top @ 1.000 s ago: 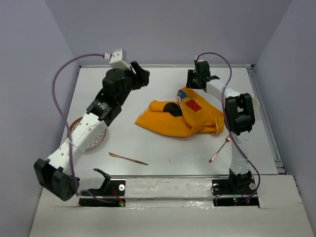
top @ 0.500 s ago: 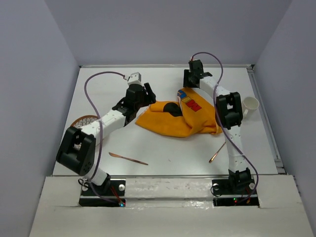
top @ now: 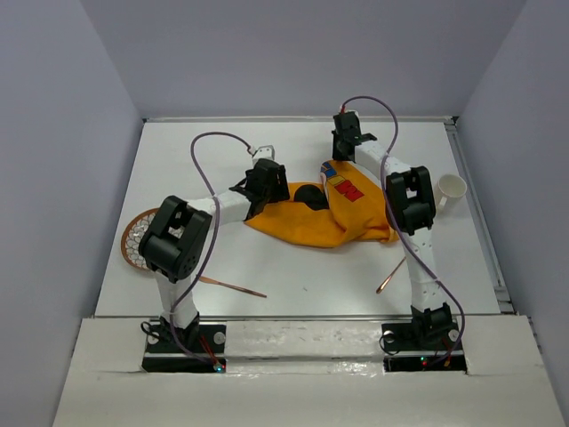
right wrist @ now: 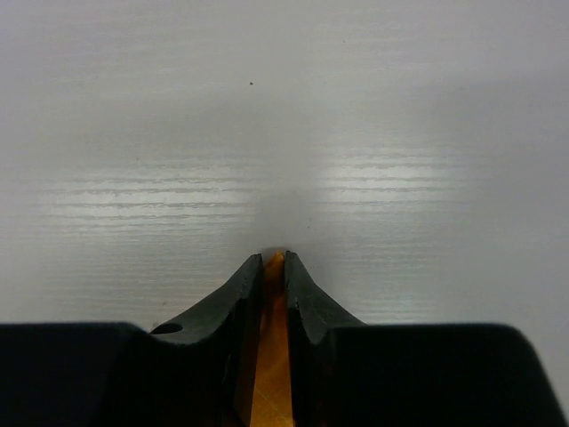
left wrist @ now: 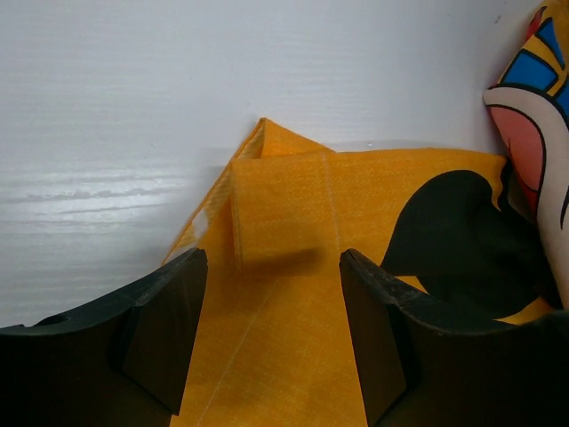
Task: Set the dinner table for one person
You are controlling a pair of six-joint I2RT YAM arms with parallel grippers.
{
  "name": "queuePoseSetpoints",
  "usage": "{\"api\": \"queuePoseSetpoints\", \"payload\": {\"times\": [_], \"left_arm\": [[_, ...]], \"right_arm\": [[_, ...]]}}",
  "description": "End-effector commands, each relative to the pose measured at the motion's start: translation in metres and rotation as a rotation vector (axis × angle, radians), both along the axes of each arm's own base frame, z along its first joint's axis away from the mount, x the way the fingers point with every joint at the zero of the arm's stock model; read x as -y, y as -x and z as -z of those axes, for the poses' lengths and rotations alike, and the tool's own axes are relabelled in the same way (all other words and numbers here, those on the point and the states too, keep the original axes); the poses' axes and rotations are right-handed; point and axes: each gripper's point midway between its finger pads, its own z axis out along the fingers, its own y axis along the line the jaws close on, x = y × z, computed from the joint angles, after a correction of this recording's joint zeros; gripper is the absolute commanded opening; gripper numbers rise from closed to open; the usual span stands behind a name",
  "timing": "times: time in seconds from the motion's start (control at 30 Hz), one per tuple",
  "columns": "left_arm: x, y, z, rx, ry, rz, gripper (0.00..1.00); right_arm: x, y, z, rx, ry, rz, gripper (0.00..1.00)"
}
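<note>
the table [top: 293,267] is a large flat matte white rectangle, lying level and filling the floor between pale lilac walls [top: 71,133], with a thin metal rail [top: 483,222] along its far and right edges and a raised white strip [top: 302,331] along its near edge. seen close from the wrists, it shows fine horizontal streaks and soft bands of glare, and one tiny dark speck [right wrist: 251,84] on the far part in the right wrist view. a crumpled orange cloth [top: 311,222] lies on it near the middle, a little toward the right and far side.
</note>
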Motion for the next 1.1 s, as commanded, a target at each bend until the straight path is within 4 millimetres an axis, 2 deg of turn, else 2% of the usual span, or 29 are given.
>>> {"api": "queuePoseSetpoints", "payload": {"times": [0.0, 0.07, 0.13, 0.17, 0.33, 0.37, 0.4, 0.6, 0.63, 0.73, 0.87, 1.0, 1.07], "left_arm": [[0.012, -0.024, -0.029, 0.106, -0.009, 0.001, 0.72], [0.01, -0.027, -0.026, 0.108, -0.03, -0.002, 0.72], [0.01, -0.031, -0.024, 0.111, -0.044, -0.006, 0.72], [0.011, -0.034, -0.021, 0.11, -0.056, -0.004, 0.72], [0.006, -0.055, -0.008, 0.093, -0.09, -0.036, 0.72], [0.007, -0.057, -0.012, 0.099, -0.089, -0.037, 0.72], [0.002, -0.059, -0.003, 0.081, -0.103, -0.045, 0.72], [0.001, -0.069, 0.003, 0.074, -0.096, -0.036, 0.68], [0.0, -0.071, 0.003, 0.075, -0.094, -0.038, 0.62], [0.001, -0.07, 0.011, 0.059, -0.093, -0.032, 0.57], [0.002, -0.066, 0.019, 0.047, -0.077, -0.026, 0.42], [0.003, -0.066, 0.017, 0.048, -0.067, -0.024, 0.26], [0.003, -0.066, 0.014, 0.055, -0.062, -0.025, 0.25]], "right_arm": [[-0.003, 0.016, 0.007, -0.049, 0.011, -0.002, 0.16], [-0.004, 0.015, 0.004, -0.041, 0.004, -0.008, 0.06], [-0.004, 0.015, 0.003, -0.037, 0.003, -0.01, 0.05], [-0.005, 0.014, 0.001, -0.031, 0.001, -0.012, 0.0], [-0.007, 0.017, 0.003, -0.023, -0.014, -0.025, 0.0], [-0.007, 0.017, 0.004, -0.024, -0.014, -0.027, 0.0], [-0.007, 0.017, 0.003, -0.021, -0.014, -0.029, 0.0], [-0.01, 0.018, 0.003, -0.018, -0.029, -0.04, 0.0], [-0.01, 0.018, 0.004, -0.018, -0.029, -0.04, 0.0], [-0.01, 0.018, 0.005, -0.019, -0.027, -0.04, 0.0], [-0.009, 0.019, 0.004, -0.016, -0.026, -0.042, 0.0], [-0.009, 0.019, 0.004, -0.015, -0.022, -0.043, 0.0], [-0.009, 0.019, 0.004, -0.014, -0.021, -0.045, 0.0]]}}
